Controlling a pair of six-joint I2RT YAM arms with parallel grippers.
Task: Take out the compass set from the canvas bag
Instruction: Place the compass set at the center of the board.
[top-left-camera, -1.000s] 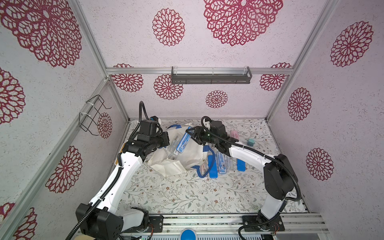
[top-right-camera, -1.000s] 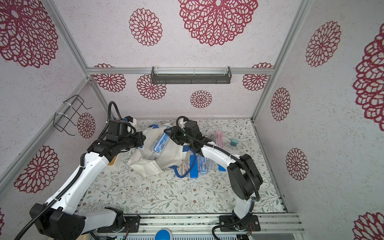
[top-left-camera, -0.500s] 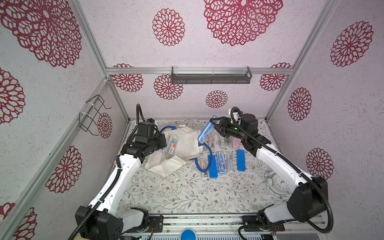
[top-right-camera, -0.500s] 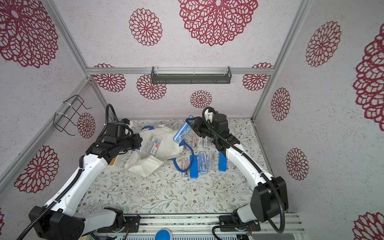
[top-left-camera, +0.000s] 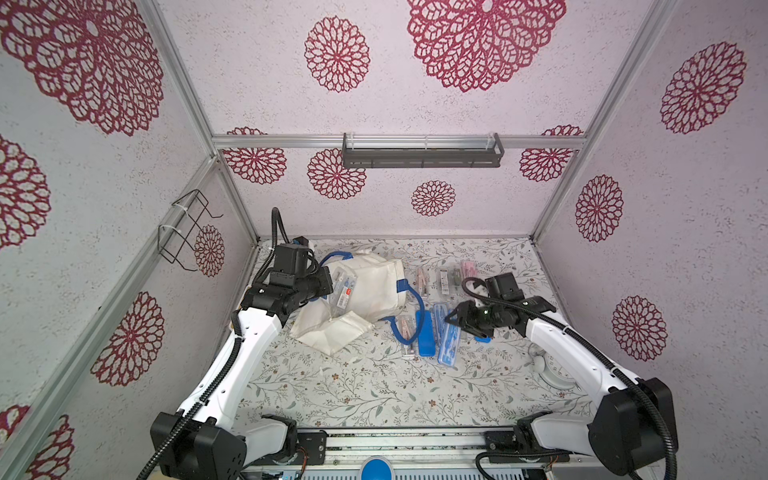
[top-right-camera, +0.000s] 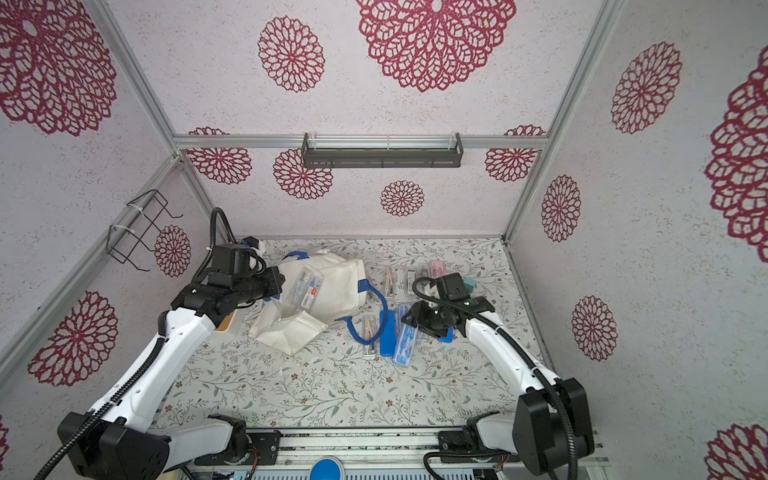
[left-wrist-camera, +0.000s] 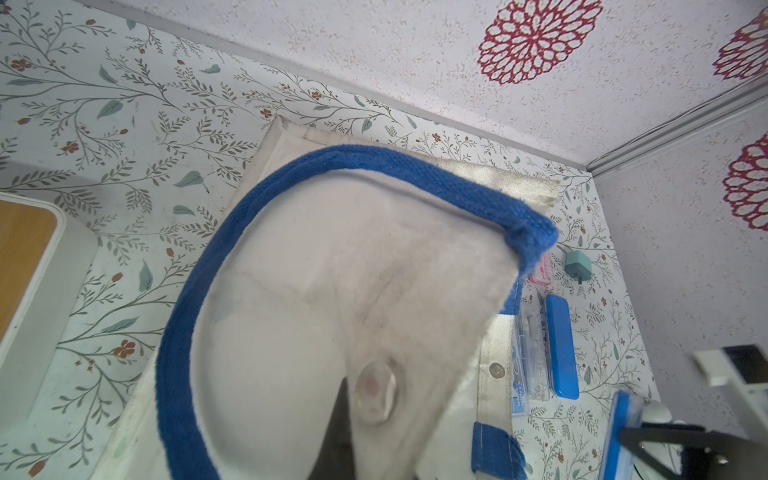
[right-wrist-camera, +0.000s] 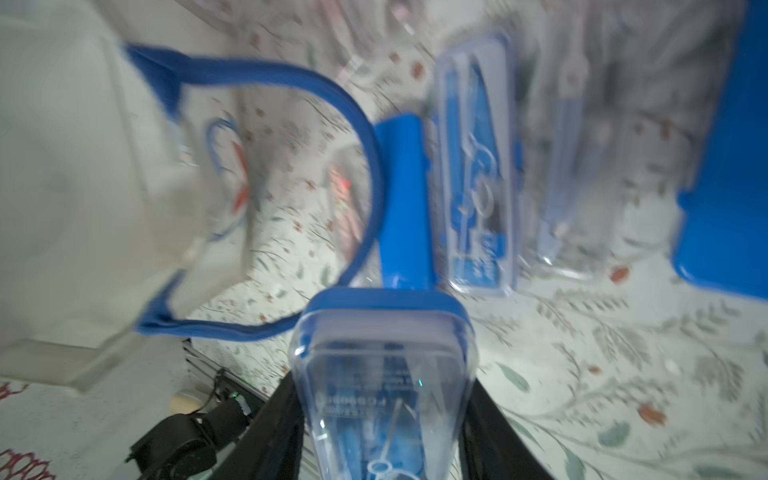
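Observation:
The off-white canvas bag (top-left-camera: 370, 286) (top-right-camera: 332, 282) with blue handles lies crumpled at the back left of the table. My left gripper (top-left-camera: 328, 286) (top-right-camera: 280, 282) is shut on its fabric edge, and in the left wrist view the bag (left-wrist-camera: 311, 291) hides the fingers. A clear case with a red label (top-left-camera: 344, 291) shows at the bag's mouth. My right gripper (top-left-camera: 453, 320) (right-wrist-camera: 382, 395) is shut on a compass set (right-wrist-camera: 384, 353), a clear case with a blue base. It holds the compass set (top-left-camera: 451, 345) (top-right-camera: 405, 340) low over the row of cases, right of the bag.
Several slim cases lie right of the bag, among them a solid blue one (top-left-camera: 424, 336) and pink ones (top-left-camera: 467, 268) further back. A white round device (top-left-camera: 552, 370) sits at the front right, a wood-topped tray (left-wrist-camera: 25, 257) at the left wall, and a teal block (left-wrist-camera: 578, 266) at the back.
My right arm has carried the compass set from the bag's mouth to the right and down to the row of cases. My left gripper has kept its hold while the bag sagged.

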